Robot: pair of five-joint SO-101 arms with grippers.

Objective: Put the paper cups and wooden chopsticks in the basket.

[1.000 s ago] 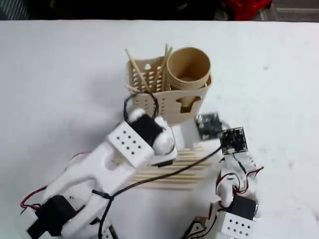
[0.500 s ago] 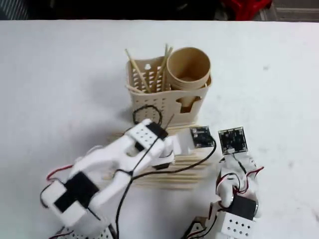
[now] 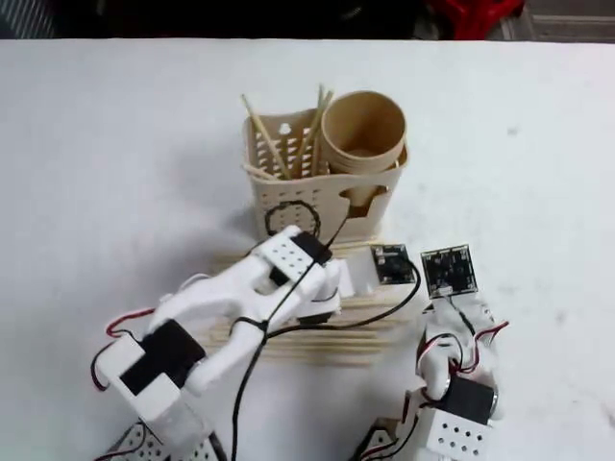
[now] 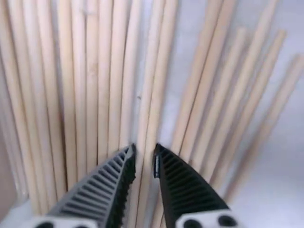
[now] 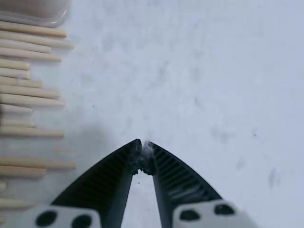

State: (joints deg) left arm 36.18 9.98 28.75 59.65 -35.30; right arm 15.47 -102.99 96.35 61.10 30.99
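Note:
A tan perforated basket point(image 3: 288, 197) stands at the table's middle and holds nested paper cups point(image 3: 363, 130) and a few upright chopsticks point(image 3: 279, 144). In front of it lies a flat pile of wooden chopsticks point(image 3: 327, 331). My left arm point(image 3: 279, 283) hangs low over that pile. The left gripper point(image 4: 143, 153) has its black jaws closed to a narrow gap around two chopsticks side by side. My right gripper point(image 5: 142, 145) is shut with nothing in it, over bare table beside the chopstick ends point(image 5: 28, 90).
The right arm point(image 3: 452, 327) sits folded near the front edge, right of the pile. The white table point(image 3: 115, 144) has free room to the left, right and behind the basket. Cables loop around the left arm.
My left arm has swung back from the basket's front and lowered onto the chopstick pile. The right arm has kept still.

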